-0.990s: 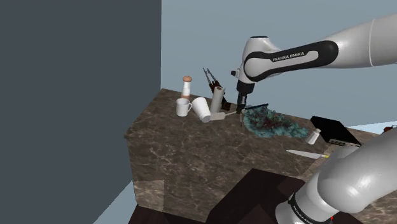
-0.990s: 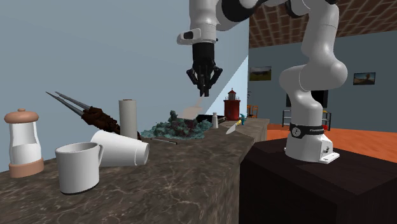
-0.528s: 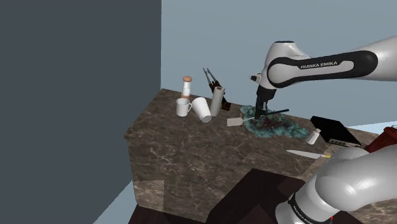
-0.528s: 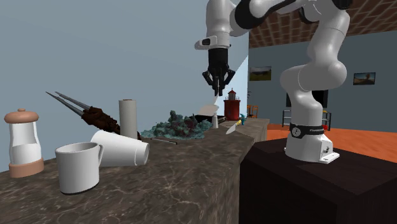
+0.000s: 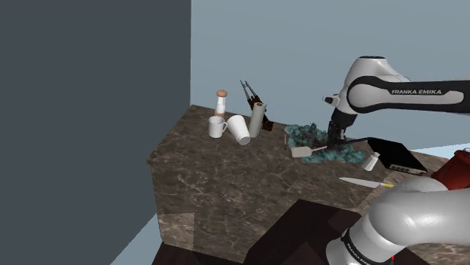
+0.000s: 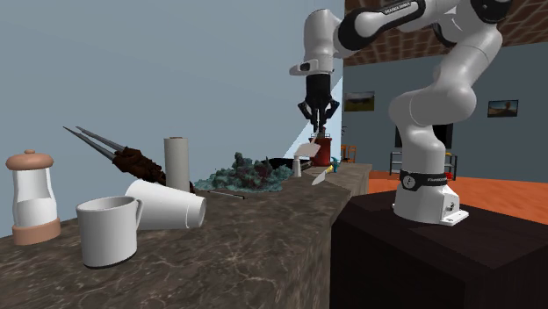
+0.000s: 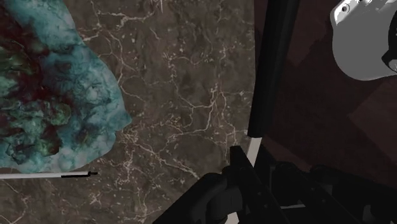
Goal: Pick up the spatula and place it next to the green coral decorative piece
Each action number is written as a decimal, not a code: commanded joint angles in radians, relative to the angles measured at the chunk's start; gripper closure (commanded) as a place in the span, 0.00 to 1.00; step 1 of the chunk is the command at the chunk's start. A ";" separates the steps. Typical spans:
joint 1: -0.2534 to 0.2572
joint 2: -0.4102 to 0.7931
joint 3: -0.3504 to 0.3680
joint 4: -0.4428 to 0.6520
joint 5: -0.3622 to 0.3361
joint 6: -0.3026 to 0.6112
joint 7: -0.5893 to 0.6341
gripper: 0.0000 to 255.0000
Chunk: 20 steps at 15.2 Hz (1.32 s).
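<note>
The spatula point(image 5: 303, 151) has a white blade and a dark handle. My gripper point(image 5: 336, 138) is shut on it and holds it well above the dark marble counter point(image 5: 218, 173). The blade hangs at the near edge of the teal-green coral piece point(image 5: 312, 135), towards the coral's end on the shoulder view's left. In the second exterior view the gripper point(image 6: 317, 123) stands high beyond the coral point(image 6: 246, 173), with the blade point(image 6: 307, 150) below it. In the wrist view the handle point(image 7: 272, 70) runs out from the fingers, and the coral point(image 7: 51, 95) lies off to one side.
Two white mugs point(image 5: 228, 128), a pale cylinder point(image 5: 257, 119), a brown-capped jar point(image 5: 221, 102) and dark tongs point(image 5: 249, 92) stand at the counter's far end. A black box point(image 5: 393, 154), a small white shaker point(image 5: 370, 160) and a knife point(image 5: 363, 182) lie near the stand. A thin stick point(image 7: 48, 175) lies by the coral.
The arm has carried the spatula to the shoulder view's right, from beside the pale cylinder to the coral's near edge, towards its left end. The grip has stayed shut.
</note>
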 commanded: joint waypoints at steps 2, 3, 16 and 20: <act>-0.060 -0.091 -0.047 -0.044 -0.054 -0.040 -0.067 1.00; -0.081 -0.119 -0.064 -0.055 -0.072 -0.054 -0.090 1.00; -0.353 -0.331 -0.324 -0.073 -0.336 -0.190 -0.441 1.00; -0.388 -0.329 -0.390 -0.090 -0.397 -0.158 -0.483 1.00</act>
